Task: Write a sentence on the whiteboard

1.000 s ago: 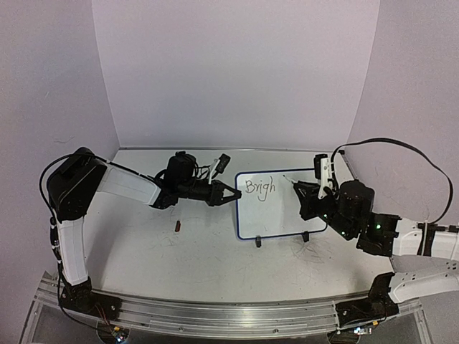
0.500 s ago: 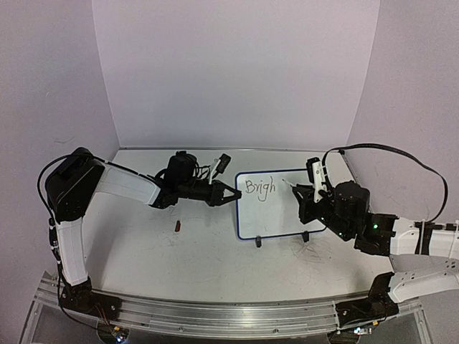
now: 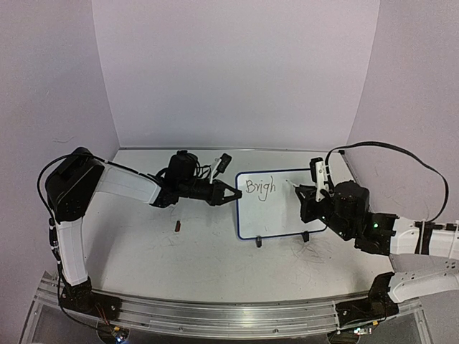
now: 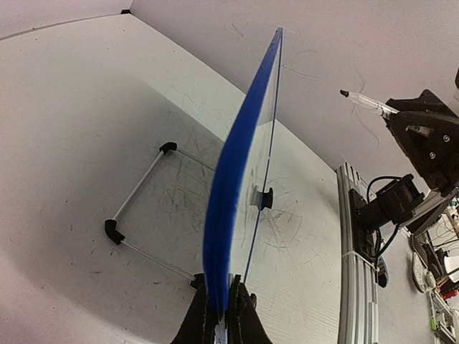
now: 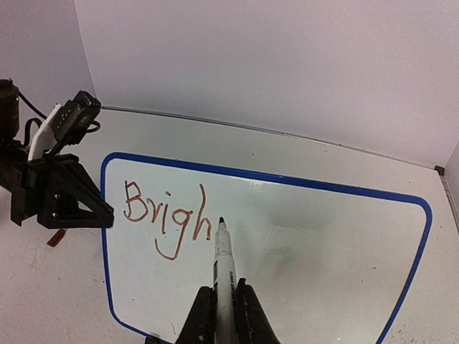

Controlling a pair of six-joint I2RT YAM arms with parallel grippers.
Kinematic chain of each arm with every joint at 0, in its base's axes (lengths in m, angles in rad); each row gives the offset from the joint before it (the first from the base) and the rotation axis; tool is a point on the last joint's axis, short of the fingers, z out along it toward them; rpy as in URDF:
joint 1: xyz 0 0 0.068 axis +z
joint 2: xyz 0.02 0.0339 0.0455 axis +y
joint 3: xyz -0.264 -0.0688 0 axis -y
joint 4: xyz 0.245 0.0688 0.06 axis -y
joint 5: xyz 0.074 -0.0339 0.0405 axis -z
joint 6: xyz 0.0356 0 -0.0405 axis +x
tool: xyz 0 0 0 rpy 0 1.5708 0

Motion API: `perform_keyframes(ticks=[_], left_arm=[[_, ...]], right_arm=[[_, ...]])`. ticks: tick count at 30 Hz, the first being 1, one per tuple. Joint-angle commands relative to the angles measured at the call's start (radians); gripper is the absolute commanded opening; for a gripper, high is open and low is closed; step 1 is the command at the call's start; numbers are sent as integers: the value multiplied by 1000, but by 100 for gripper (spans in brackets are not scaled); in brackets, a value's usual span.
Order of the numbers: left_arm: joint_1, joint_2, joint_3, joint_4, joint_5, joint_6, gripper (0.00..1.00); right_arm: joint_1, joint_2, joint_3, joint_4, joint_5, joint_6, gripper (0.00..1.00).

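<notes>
The whiteboard (image 3: pixel 276 211) stands tilted on its stand at mid-table, with a blue frame. My left gripper (image 3: pixel 237 196) is shut on its left edge; the left wrist view shows the blue edge (image 4: pixel 237 165) clamped between the fingers of that gripper (image 4: pixel 226 304). The sentence (image 3: pixel 259 187) reads "Brigh" (image 5: pixel 168 215) at the board's top left. My right gripper (image 5: pixel 224 297) is shut on a white marker (image 5: pixel 223 261), whose black tip points just right of the "h". In the left wrist view the marker (image 4: pixel 366 105) hangs a little off the board's face (image 5: pixel 323 244).
A small red-brown cap (image 3: pixel 177 227) lies on the table left of the board. The board's two black feet (image 3: pixel 259 242) rest on the scribbled tabletop, and a wire stand (image 4: pixel 143 215) props it behind. An aluminium rail (image 3: pixel 215 315) runs along the near edge.
My right arm has shifted a little left, bringing the marker closer to the board beside the "h". The writing is unchanged and the left arm has not moved.
</notes>
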Motion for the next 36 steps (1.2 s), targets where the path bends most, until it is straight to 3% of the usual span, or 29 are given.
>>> perform_keyframes(ticks=[1,11,22,36], left_arm=[[-1,26,15,-124,-109,18,0],[-5,26,26,-138,-120,27,0],[-12,19,27,-151,-134,37,0],[-21,29,42,-167,-132,46,0]], right_arm=[[-27,19,27,-5,-29,35,0],[-42,75,70,-17,-136,10,0],[-43,121,101,-29,-5,37,0],[-52,185,138,18,-26,32,0]])
